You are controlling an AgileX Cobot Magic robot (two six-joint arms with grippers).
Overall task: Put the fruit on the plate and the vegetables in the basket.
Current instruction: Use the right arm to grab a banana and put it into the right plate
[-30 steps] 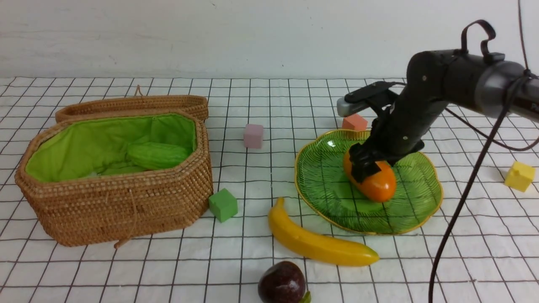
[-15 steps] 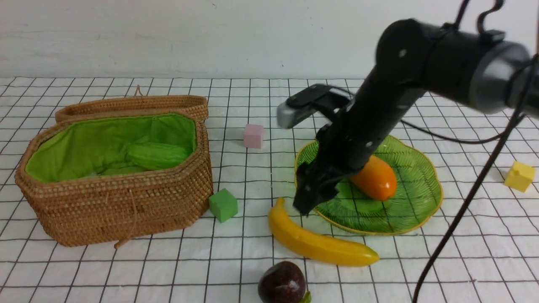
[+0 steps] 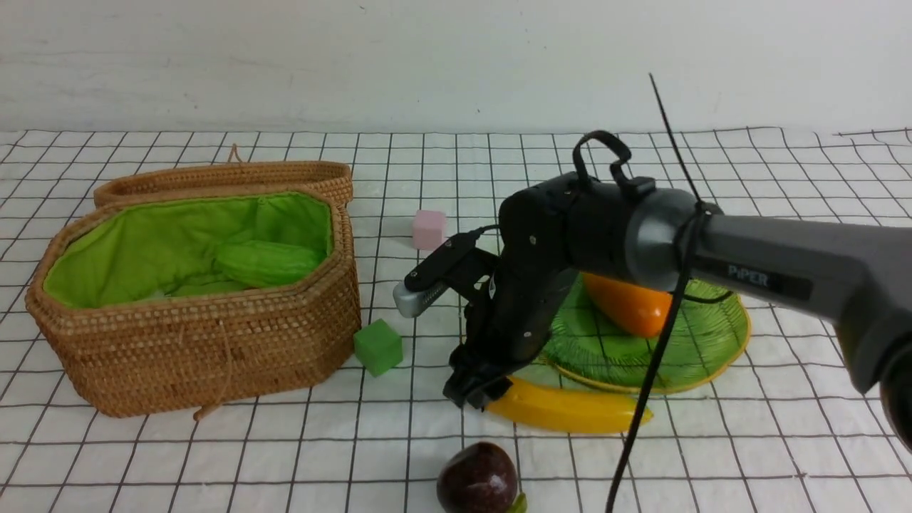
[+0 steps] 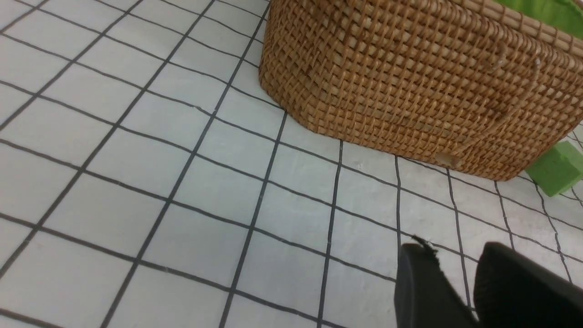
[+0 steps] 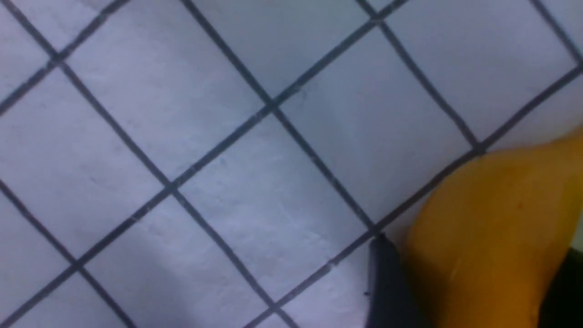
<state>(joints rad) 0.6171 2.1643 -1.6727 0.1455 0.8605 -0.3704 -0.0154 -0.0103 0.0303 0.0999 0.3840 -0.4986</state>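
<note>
Right end effector (image 3: 476,393) straddles banana (image 3: 570,411) — mango (image 3: 630,308) (glossy) on plate (image 3: 712,342).

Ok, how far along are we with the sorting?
Done: the mango lies on the plate and the gourd sits in the basket. Under way: the right gripper is closing on one end of the banana, which lies on the cloth, not yet lifted. Left: the banana and the purple ball in front. No other vegetables show.
</note>
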